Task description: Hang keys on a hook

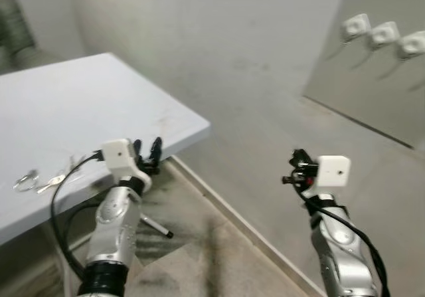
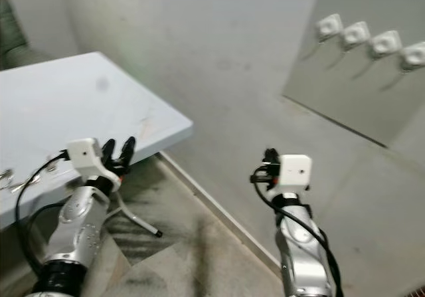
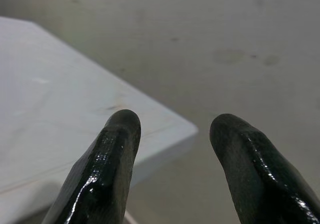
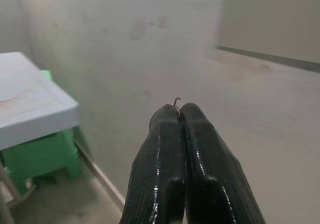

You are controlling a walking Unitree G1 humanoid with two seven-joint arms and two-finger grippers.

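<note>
The keys (image 1: pixel 30 179), a metal ring with a key beside it, lie on the white table (image 1: pixel 99 104) at my left. My left gripper (image 1: pixel 147 152) hovers open at the table's near edge, right of the keys, with nothing between its fingers (image 3: pixel 117 149). Several white hooks (image 1: pixel 384 36) sit in a row on a grey board high on the wall to the right. My right gripper (image 1: pixel 297 167) is held up in front of the wall, well below the hooks. It is shut (image 4: pixel 179 108), and a tiny curved wire tip (image 4: pixel 176 101) pokes out between its pads.
The table's corner (image 1: pixel 202 129) juts toward the wall. A green stool (image 4: pixel 45 154) stands under the table, and a thin metal leg (image 1: pixel 156 227) slants down to the floor. A baseboard strip (image 1: pixel 232 217) runs along the bottom of the wall.
</note>
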